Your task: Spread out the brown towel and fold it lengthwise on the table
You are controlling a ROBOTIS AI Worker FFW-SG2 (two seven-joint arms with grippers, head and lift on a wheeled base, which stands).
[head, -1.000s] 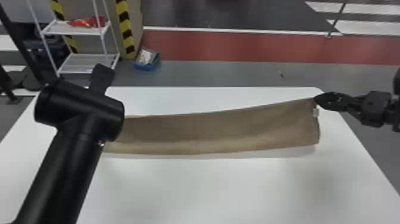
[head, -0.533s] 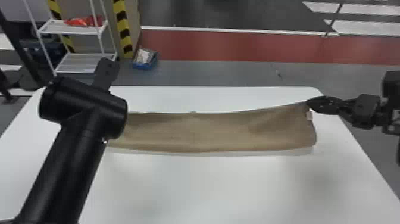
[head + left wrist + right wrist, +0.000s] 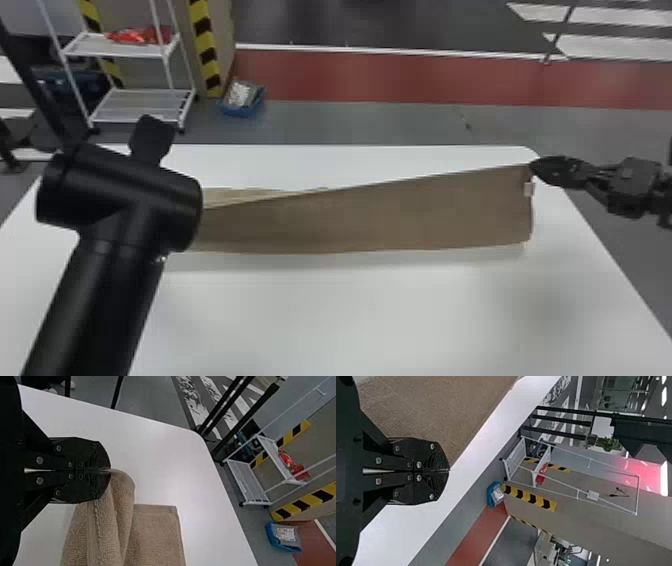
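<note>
1. Mostly, the brown towel stretches in a long strip over the white table.
2. Left gripper: fingers closed, pinching towel cloth.
3. Right gripper: fingers closed on a towel corner.

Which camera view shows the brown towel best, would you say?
The head view: it shows a long stretch of the brown towel. The left wrist view shows one end; the right wrist view, a plain part.

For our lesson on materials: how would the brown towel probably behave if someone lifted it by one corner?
The brown towel would probably droop, since it bends softly below the left gripper. Its looped, rough-looking weave suggests it would not be slippery. Being cloth, it seems unlikely to break.
</note>
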